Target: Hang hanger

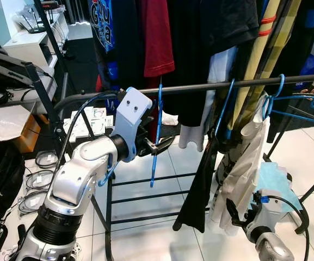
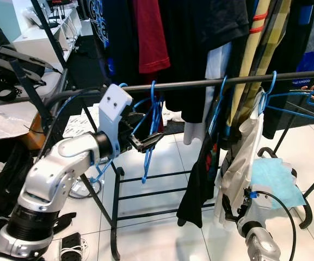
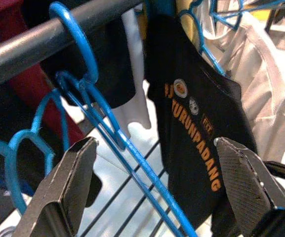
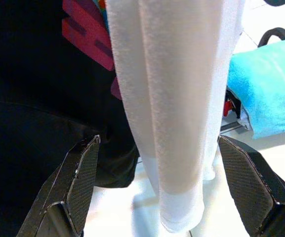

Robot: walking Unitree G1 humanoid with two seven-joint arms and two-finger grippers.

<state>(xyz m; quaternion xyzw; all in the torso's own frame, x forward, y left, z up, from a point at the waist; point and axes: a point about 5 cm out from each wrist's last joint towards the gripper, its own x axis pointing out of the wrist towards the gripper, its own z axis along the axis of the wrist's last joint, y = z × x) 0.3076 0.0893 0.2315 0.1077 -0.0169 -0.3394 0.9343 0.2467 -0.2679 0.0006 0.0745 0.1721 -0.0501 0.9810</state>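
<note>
A blue hanger (image 1: 157, 133) hangs by its hook over the dark rail (image 1: 200, 87) of a clothes rack (image 2: 146, 193), empty of clothing, as the robot's raised left arm holds the left gripper (image 2: 146, 140) just beside it at the hanger's mid-height. In the left wrist view the two black fingers (image 3: 65, 190) stand wide apart, the hanger's blue wires running down between them without touching either pad, and its hook curled over the rail above. Further along the rail to the robot's right, a black T-shirt (image 1: 200, 179) with orange lettering hangs on another blue hanger, and beside that a white garment (image 1: 244, 163) hangs on a third. Low on the right side, the right gripper (image 1: 235, 215) rests near the hem of the white garment; the right wrist view shows its fingers (image 4: 75, 182) spread wide with the white cloth hanging between them, clamped on nothing. A red shirt (image 1: 157, 35) and dark clothes hang higher up behind the rack. A turquoise cloth (image 2: 274, 182) lies on the white tiled floor (image 1: 309, 157) near the rack's foot, and coiled cables lie on the floor at the left.
</note>
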